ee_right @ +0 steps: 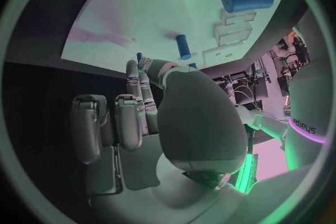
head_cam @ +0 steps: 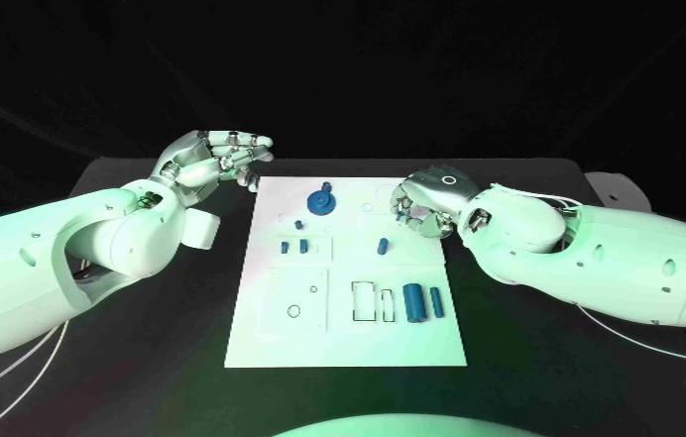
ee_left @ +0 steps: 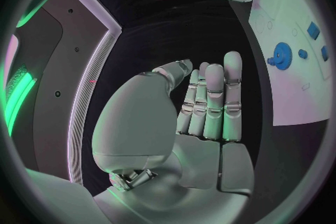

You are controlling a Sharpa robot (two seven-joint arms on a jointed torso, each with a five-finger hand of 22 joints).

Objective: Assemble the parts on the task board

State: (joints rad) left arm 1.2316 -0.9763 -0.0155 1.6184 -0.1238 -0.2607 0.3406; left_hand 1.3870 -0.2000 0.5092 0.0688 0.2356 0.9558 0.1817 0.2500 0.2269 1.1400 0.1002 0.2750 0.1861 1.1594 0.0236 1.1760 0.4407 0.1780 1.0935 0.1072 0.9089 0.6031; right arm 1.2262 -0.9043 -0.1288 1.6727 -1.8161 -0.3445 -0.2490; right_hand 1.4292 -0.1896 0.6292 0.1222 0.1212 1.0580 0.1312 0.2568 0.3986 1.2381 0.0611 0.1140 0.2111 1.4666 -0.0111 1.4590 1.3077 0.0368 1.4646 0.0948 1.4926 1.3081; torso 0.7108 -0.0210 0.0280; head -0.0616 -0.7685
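We see a flat, matte white task board (head_cam: 286, 343), rectangular, lying in the middle of a black bench (head_cam: 158, 358). Its surface carries shallow outlined recesses: rectangular frames near the centre and small rings and dots on its left half.

The parts are smooth blue pieces. A toothed gear (head_cam: 323, 201) with a short hub sits near the board's far edge. A large cylinder (head_cam: 414, 302) and a thinner cylinder (head_cam: 434, 301) lie side by side toward the board's right edge, just beside the rectangular frames. A small peg (head_cam: 382, 247) lies on its own at mid-board, and two little blocks (head_cam: 293, 247) lie to the left of centre.

The left hand (head_cam: 214, 163), silver and segmented, hovers beyond the board's far-left corner, well apart from every part; in the left wrist view its fingers (ee_left: 213, 98) stand straight and close together, palm bare, holding nothing. The gear (ee_left: 282, 56) lies off to the side of those fingers, not touching them.

The right hand (head_cam: 426, 199) is over the board's far-right region, fingers (ee_right: 133, 117) curled downward toward the white surface. In the right wrist view the peg (ee_right: 182, 46) lies on the board just past the fingertips, apart from them; another small blue piece seems to be pinched between them.
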